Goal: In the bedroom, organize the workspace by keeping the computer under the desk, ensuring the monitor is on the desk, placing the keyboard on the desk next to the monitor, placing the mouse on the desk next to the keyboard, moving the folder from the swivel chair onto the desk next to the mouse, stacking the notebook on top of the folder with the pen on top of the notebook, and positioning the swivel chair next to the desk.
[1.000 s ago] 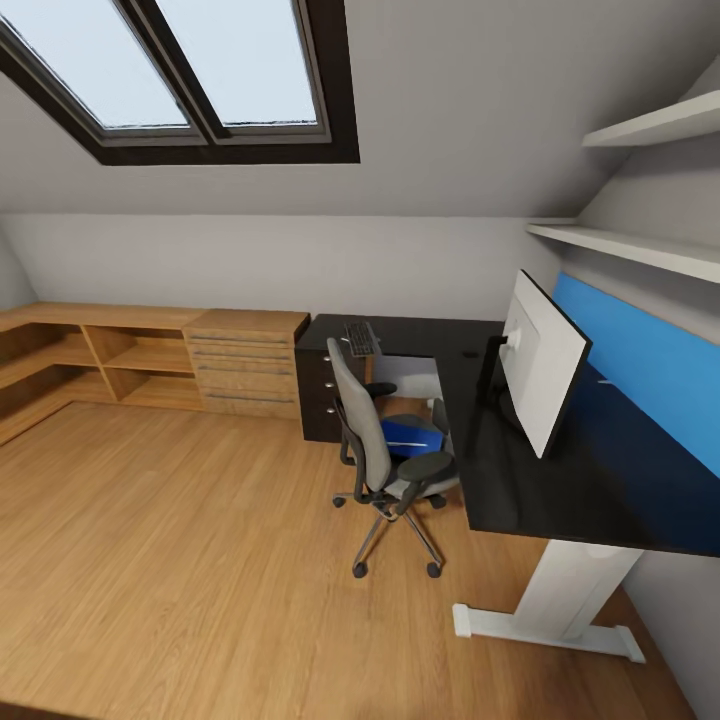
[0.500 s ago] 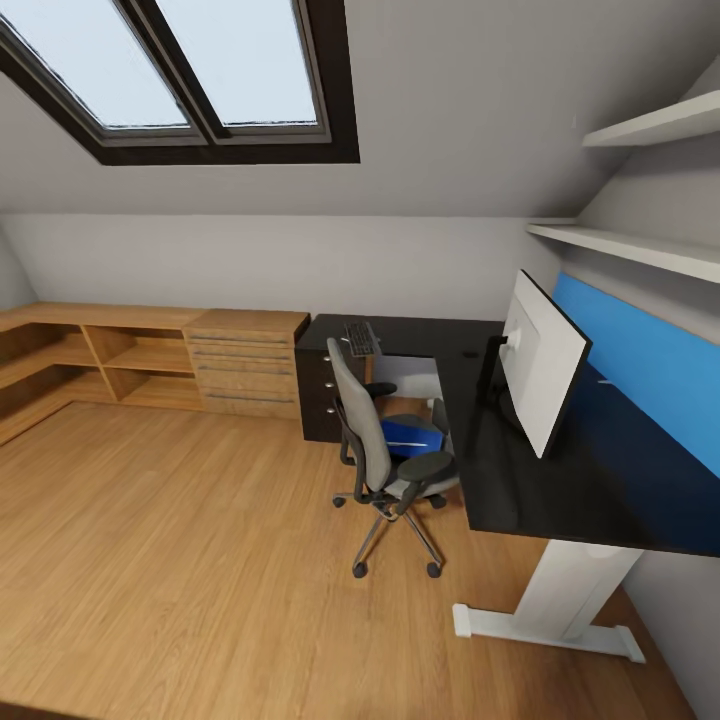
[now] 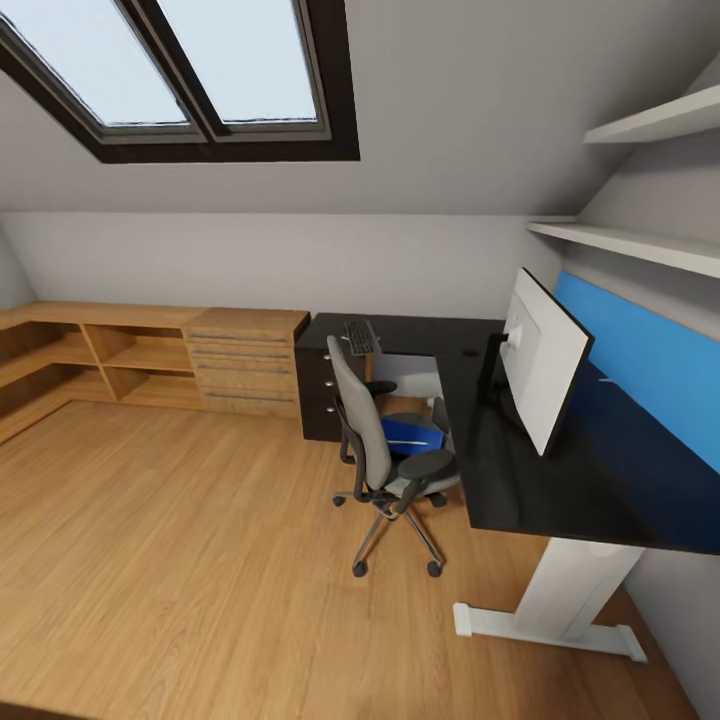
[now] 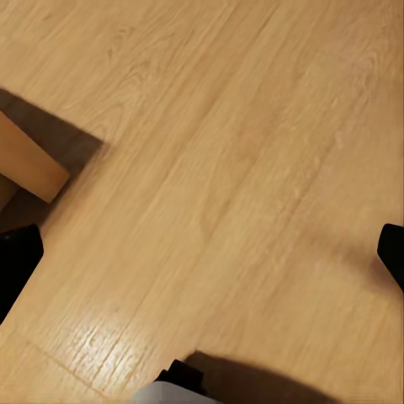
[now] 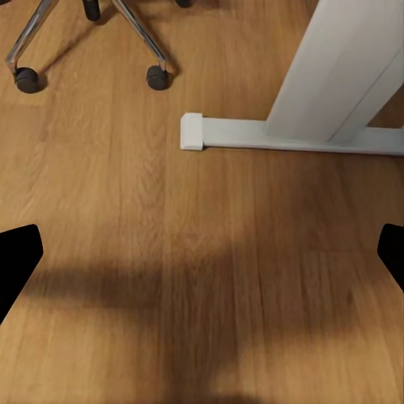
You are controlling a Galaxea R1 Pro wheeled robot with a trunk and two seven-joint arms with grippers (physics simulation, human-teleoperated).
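Chair [image 3: 385, 455]: tucked at the desk's [image 3: 560, 480] inner corner
Folder [image 3: 410, 432]: blue, lying on the seat
Monitor [image 3: 540, 360], keyboard [image 3: 360, 337]: on the desk, well apart
Both grippers: fingers spread wide over bare floor [image 5: 202, 252]

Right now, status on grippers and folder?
Both grippers open, empty, over floor. Folder on chair seat, chair tucked at desk. Nothing in the way.

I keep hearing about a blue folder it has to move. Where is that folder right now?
In the head view the folder lies on the seat of the swivel chair, right of centre, tucked beside the black desk and below the keyboard.
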